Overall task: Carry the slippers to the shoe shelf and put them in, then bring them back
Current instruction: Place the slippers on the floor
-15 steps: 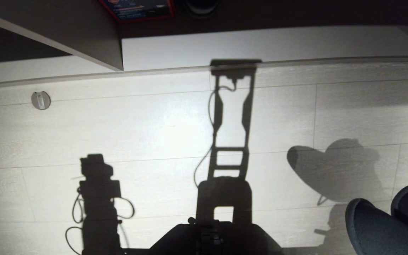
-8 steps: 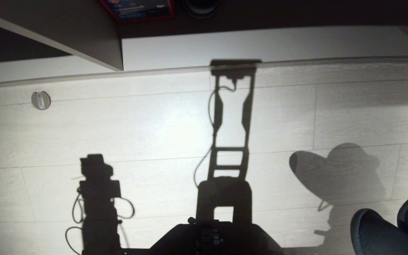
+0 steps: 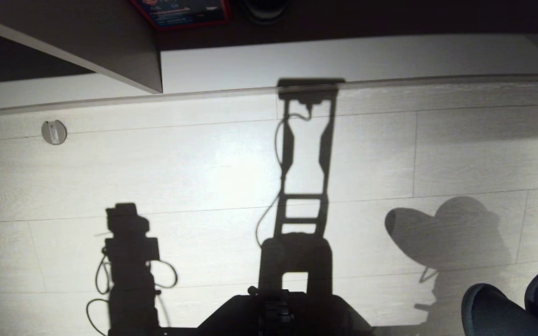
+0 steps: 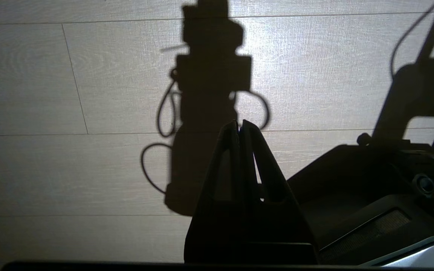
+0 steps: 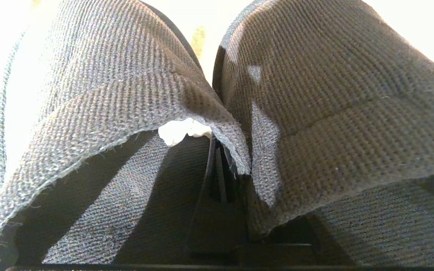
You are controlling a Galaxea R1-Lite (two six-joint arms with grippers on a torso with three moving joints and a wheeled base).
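- Here, my right gripper has its jaws pinched together on the inner edges of both slippers, one on each side of the dark fingers.
- In the head view the slippers show only as two rounded toes at about 4 o'clock, at the frame's corner, held above the floor.
- My left gripper hangs over the floor with its jaws together, tips touching, nothing between them.
- Around me: the pale shelf board runs across at 12 o'clock, with a dark recess behind it.
- A slanted panel juts over that board at 11 o'clock, and a red-edged box sits in the dark behind it.
- A small round floor fitting lies at 10 o'clock, well apart from everything else.
- My base fills 6 o'clock, dark and blocky.
- Nothing solid lies on the floor between the slippers and the shelf; only shadows cross the planks: my frame's at centre, the left arm's at 7 o'clock, the slippers' broad heart-shaped one at 4 o'clock.
- The slippers are soft ribbed knit, grey-blue, with a lighter frayed rim around each opening and a bit of white showing where the two rims meet.
- Their toes are domed and closed; the insides are dark with the same ribbing.
- The floor is pale wood-grain planks with thin seams; the shelf board is smooth and matte.
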